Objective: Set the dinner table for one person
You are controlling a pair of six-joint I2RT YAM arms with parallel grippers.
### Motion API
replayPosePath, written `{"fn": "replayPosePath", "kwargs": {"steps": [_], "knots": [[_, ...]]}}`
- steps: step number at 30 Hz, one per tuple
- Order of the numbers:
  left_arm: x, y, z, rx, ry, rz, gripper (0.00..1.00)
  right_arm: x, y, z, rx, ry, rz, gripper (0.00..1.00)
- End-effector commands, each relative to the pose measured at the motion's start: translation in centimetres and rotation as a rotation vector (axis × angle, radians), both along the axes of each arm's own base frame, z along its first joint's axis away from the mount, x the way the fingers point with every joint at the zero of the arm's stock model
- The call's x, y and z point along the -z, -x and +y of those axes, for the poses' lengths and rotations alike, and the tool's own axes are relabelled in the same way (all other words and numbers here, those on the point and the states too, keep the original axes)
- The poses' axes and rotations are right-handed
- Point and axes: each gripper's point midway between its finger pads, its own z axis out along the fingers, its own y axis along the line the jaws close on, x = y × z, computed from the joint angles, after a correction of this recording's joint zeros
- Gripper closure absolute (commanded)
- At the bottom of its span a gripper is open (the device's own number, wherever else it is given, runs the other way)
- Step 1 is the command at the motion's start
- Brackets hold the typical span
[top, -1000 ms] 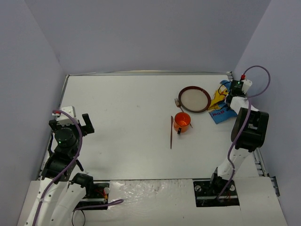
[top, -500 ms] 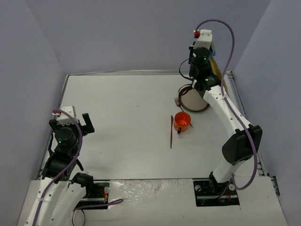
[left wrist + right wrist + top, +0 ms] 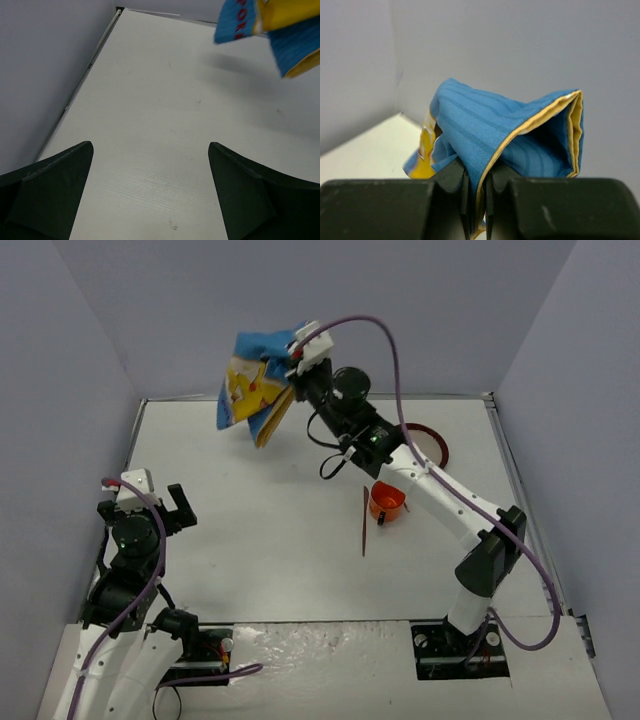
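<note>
My right gripper (image 3: pixel 292 360) is shut on a blue cloth placemat (image 3: pixel 252 388) with a yellow cartoon figure, holding it high over the back middle of the dinner table (image 3: pixel 250 540). In the right wrist view the placemat (image 3: pixel 505 135) bunches out from between my pinched fingers (image 3: pixel 455 175). It also hangs at the top right of the left wrist view, the placemat (image 3: pixel 270 25) above the white tabletop (image 3: pixel 160 110). My left gripper (image 3: pixel 158 508) stands open at the near left, with only bare table between its fingers (image 3: pixel 55 185).
An orange mug (image 3: pixel 387 501) stands right of centre. A thin brown knife (image 3: pixel 364 522) lies just left of it. A brown-rimmed plate (image 3: pixel 432 445) is partly hidden behind my right arm. Grey walls enclose the table on three sides.
My right arm swung from the far right corner up and leftward, carrying the placemat off the table to the back middle. The left arm shifted slightly nearer and stayed open.
</note>
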Motion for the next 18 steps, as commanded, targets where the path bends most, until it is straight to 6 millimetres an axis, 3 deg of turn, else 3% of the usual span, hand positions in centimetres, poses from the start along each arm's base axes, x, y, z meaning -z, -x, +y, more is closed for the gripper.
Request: {"fn": "replayPosePath", "kwargs": {"steps": [1,3,5,7,9,14,18], "knots": [[-1.2,1.0,1.3,-0.125,0.084,0.001,0.03,10.0,2.9,4.9,-0.174,0.028,0.152,1.0],[-0.3,1.4,1.4,-0.153,0.123,0.029,0.03,18.0,4.8,5.9,-0.193,0.062,0.307,0.99],[0.6,1.4,1.3,-0.169,0.148,0.057,0.03,24.8,6.4,5.2,-0.163,0.104,0.433,0.99],[1.3,1.3,1.1,-0.178,0.174,0.082,0.03,27.2,7.5,5.0,-0.149,0.089,0.503,0.99],[2.4,0.8,0.5,-0.18,0.202,0.126,0.03,31.9,9.5,3.0,-0.101,0.131,0.621,0.97],[4.6,-2.2,-0.7,-0.213,0.258,0.186,0.03,35.4,12.8,0.1,-0.092,0.2,0.74,0.85],[5.5,-5.4,-0.5,-0.262,0.29,0.196,0.03,36.3,13.9,-0.6,-0.108,0.234,0.767,0.76]]}}
